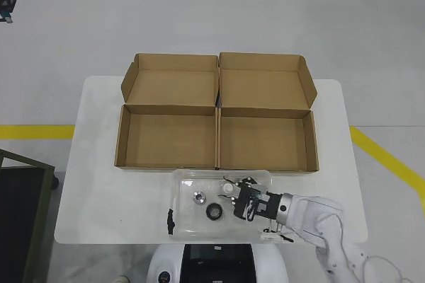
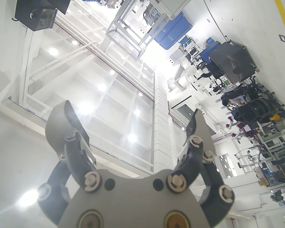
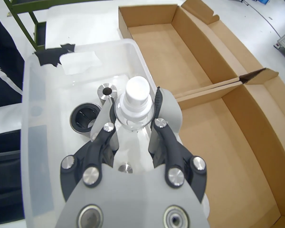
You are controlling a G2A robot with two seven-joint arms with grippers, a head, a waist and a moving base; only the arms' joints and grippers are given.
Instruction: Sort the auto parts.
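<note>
A clear plastic bin stands at the table's front, in front of two open cardboard boxes, the left box and the right box. My right gripper is above the bin, shut on a clear round part with a white cap. From above, the right gripper sits at the bin's right half. A black ring bearing and a silver slotted sleeve lie in the bin. My left gripper is open, holds nothing and faces the ceiling.
Both boxes have bare floors and their lids folded back toward the far table edge. A green metal cart stands off the table's left side. Black tape sticks to the bin's left rim. White table surrounds the bin.
</note>
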